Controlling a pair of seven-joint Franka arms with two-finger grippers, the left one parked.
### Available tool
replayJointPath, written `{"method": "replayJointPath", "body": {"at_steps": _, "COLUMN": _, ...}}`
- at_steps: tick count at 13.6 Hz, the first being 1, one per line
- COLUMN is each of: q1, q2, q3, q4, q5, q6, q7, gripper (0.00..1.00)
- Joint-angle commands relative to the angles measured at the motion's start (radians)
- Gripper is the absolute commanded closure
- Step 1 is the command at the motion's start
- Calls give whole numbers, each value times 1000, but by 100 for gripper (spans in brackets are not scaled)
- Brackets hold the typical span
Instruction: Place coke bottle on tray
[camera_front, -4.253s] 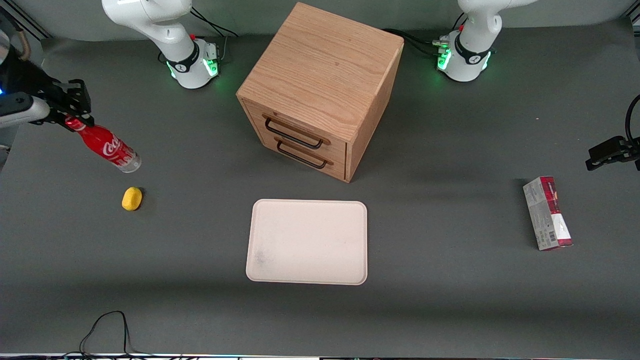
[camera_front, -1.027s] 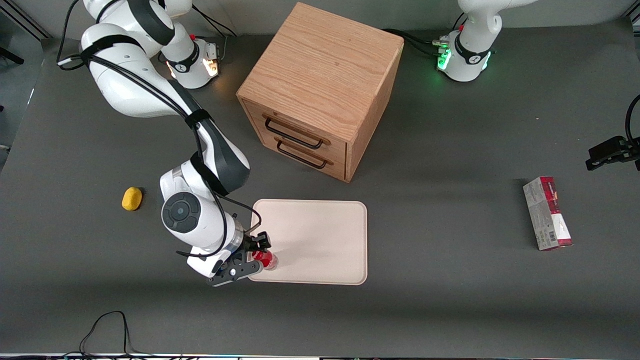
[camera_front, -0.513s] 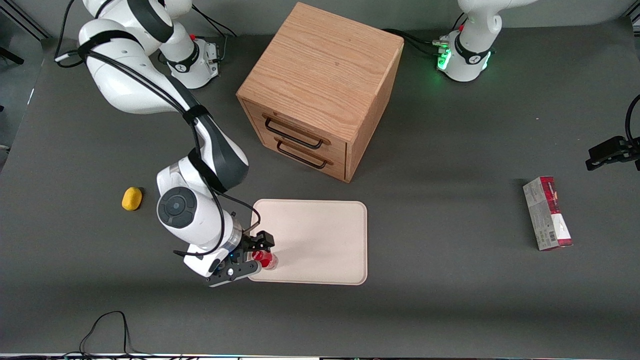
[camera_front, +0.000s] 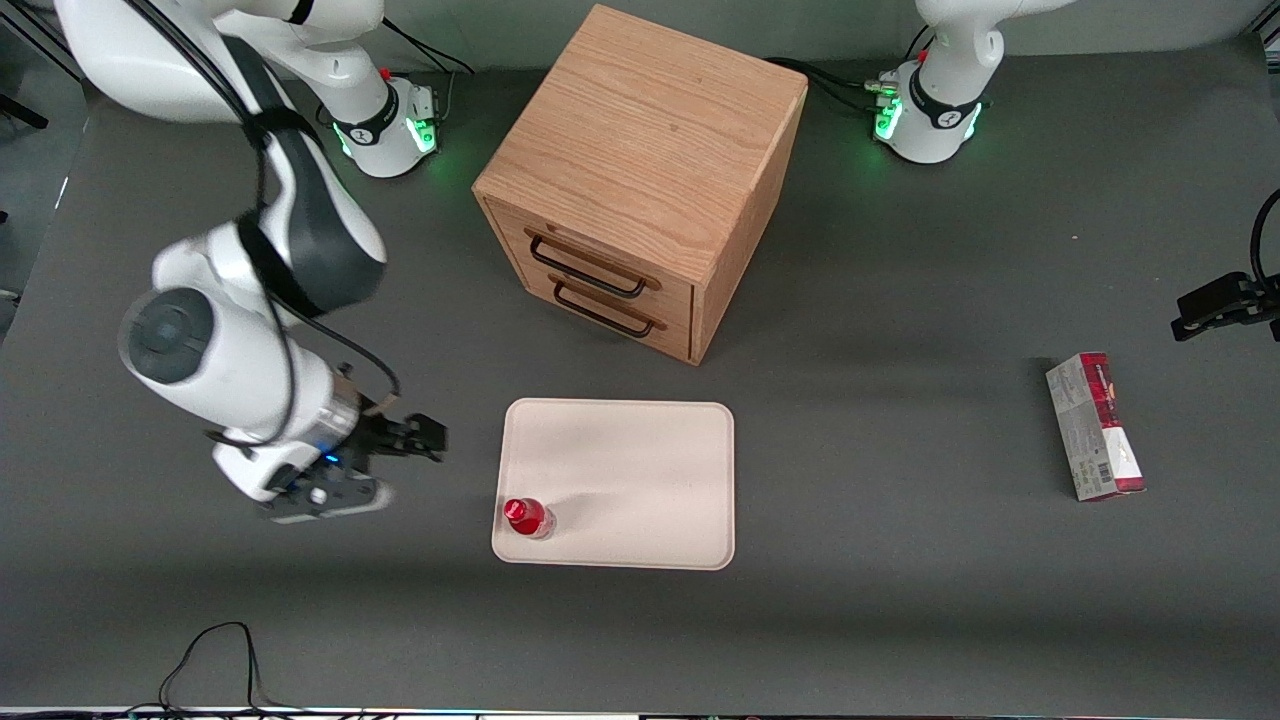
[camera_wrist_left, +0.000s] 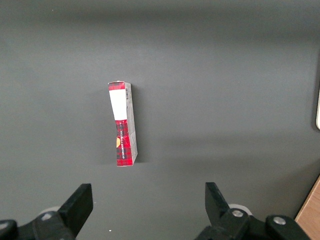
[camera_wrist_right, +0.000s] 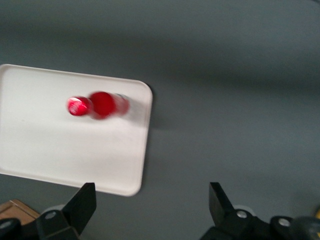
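The coke bottle (camera_front: 525, 517) stands upright on the tray (camera_front: 630, 480), in the corner nearest the front camera toward the working arm's end; from above its red cap and red body (camera_wrist_right: 100, 105) show. The pale cream tray (camera_wrist_right: 60, 145) lies nearer the camera than the cabinet. My right gripper (camera_front: 410, 465) hangs above bare table beside the tray, toward the working arm's end, apart from the bottle. It is open with nothing between the fingers, as the right wrist view (camera_wrist_right: 151, 200) also shows.
An oak drawer cabinet (camera_front: 640, 180) stands farther from the camera than the tray, drawer fronts facing it. A red-and-grey carton (camera_front: 1095, 425) lies toward the parked arm's end (camera_wrist_left: 122, 125). A black cable (camera_front: 210, 650) loops at the table's near edge.
The gripper has let go of the bottle, risen and drawn away sideways off the tray toward the working arm's end. The bottle stays standing on the tray.
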Motion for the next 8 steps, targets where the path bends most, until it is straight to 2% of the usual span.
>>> {"method": "replayJointPath", "body": {"at_steps": 1, "q1": 2, "q2": -273, "q3": -85, "q4": -327, "q5": 42, "q6": 25, "q7": 3, "gripper": 0}}
{"method": "replayJointPath", "body": {"at_steps": 3, "q1": 8, "q2": -406, "q3": -179, "q4": -458, "q5": 102, "q6": 22, "q7": -34, "gripper": 0}}
{"method": "replayJointPath", "body": {"at_steps": 6, "q1": 11, "q2": -566, "q3": -317, "q4": -595, "q5": 102, "q6": -17, "q7": -109, "gripper": 0}}
{"method": "replayJointPath", "body": {"at_steps": 8, "q1": 11, "q2": -627, "q3": -389, "q4": -620, "q5": 84, "q6": -60, "q7": -169, "gripper": 0}}
